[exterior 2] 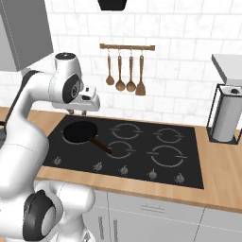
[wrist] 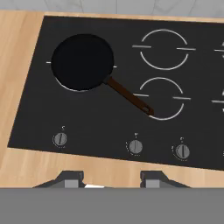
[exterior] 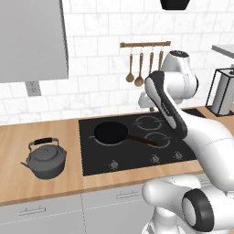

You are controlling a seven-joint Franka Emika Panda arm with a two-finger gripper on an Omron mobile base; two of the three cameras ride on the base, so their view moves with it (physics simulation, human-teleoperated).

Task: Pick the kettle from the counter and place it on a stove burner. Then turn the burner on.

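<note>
Nothing of the task is judged to be done yet. The bench [exterior: 41, 132], a long wood-plank top, carries the black cooktop [exterior: 91, 160] set into its middle stretch, and the kettle [exterior: 45, 159] is seen standing upright on the wood near the bench's front edge, well apart from the cooktop's left edge. It has not been lifted, no burner has been loaded, and no knob is judged to have been turned; the pick, the placing and the switching-on are all left.

The gripper [wrist: 111, 180] is held above the front edge of the bench, in front of the cooktop, and is pointed down at it. Its two fingertips are seen apart with nothing between them, so the gripper is partly open and empty. It is well apart from the kettle, which lies off toward the left end of the bench.

On the cooktop, the back-left burner is covered by a black frying pan [wrist: 82, 62], and its brown handle [wrist: 130, 97] is laid across toward the front middle burner [wrist: 161, 98], with its tip touching that ring. That burner is therefore partly obstructed. The back middle burner [wrist: 164, 49] is left free and is judged the easier target.

Along the cooktop's front edge a row of small silver knobs [wrist: 135, 146] is set. Toward the right end of the bench a paper-towel holder [exterior 2: 226, 118] is stood, and wooden utensils [exterior 2: 125, 71] are hung on the wall behind.
</note>
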